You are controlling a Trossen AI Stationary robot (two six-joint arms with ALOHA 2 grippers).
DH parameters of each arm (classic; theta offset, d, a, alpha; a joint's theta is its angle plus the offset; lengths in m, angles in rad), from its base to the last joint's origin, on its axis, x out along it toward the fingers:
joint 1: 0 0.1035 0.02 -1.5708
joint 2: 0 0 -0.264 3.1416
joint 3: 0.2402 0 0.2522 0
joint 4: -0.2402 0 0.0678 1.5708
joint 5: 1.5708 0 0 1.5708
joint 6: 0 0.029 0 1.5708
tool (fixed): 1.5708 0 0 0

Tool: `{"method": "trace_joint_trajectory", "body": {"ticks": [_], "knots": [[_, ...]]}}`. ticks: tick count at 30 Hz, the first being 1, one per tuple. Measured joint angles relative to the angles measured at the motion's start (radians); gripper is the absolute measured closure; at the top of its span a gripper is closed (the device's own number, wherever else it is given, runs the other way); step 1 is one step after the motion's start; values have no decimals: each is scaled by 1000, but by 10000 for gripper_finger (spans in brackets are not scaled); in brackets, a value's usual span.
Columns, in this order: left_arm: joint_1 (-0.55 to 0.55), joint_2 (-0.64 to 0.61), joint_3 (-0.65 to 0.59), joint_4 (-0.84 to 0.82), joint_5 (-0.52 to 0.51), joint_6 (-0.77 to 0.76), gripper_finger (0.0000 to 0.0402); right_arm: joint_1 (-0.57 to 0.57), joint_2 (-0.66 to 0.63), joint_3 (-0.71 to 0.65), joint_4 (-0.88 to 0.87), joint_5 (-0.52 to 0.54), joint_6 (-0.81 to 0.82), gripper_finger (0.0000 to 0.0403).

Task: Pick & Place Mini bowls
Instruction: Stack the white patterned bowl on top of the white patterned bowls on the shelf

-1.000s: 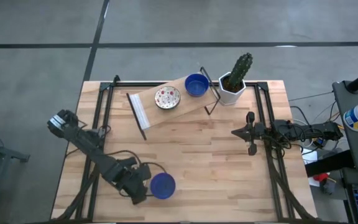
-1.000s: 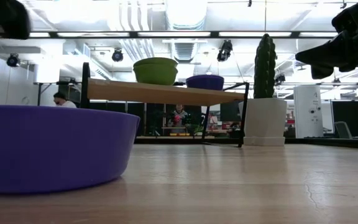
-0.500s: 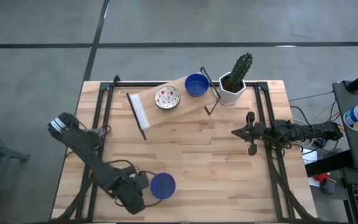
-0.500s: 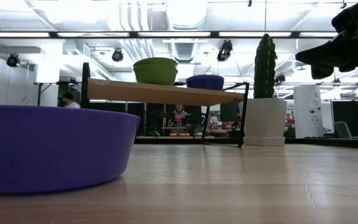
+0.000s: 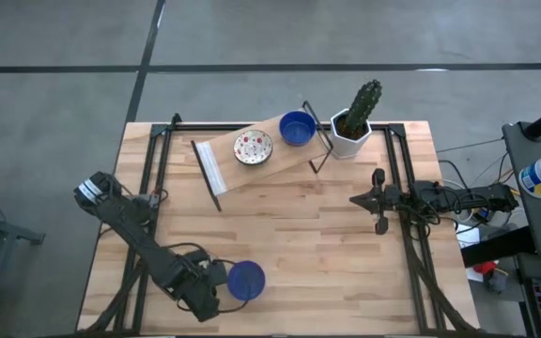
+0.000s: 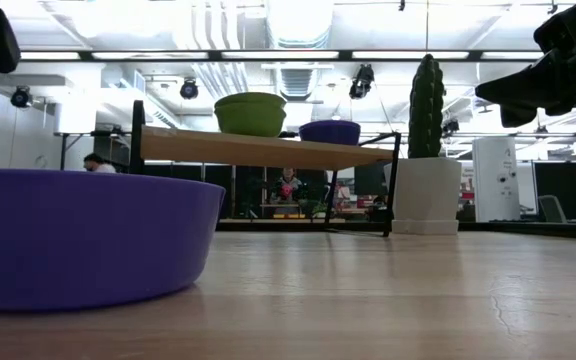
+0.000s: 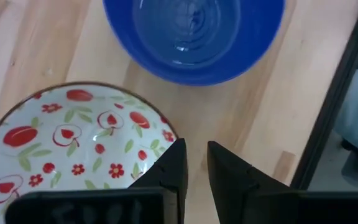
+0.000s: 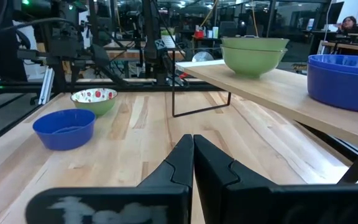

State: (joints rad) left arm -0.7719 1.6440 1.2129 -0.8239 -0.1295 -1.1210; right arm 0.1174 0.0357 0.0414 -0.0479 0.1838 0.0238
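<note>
At the surface's near-left corner | left end effector hovers part open above the rim of a cream-white bowl with red-green fruit pattern | solid blue round bowl just beside it | right end effector closed, parked right.

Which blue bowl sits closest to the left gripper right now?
The blue bowl on the tabletop, right beside the left gripper; the other blue bowl sits up on the shelf.
</note>
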Motion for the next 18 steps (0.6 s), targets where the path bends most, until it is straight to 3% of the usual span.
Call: {"method": "trace_joint_trajectory", "body": {"ticks": [18], "knots": [[5,6,-58,13,0,-55,344,0,0,0,0,0,0,394]]}}
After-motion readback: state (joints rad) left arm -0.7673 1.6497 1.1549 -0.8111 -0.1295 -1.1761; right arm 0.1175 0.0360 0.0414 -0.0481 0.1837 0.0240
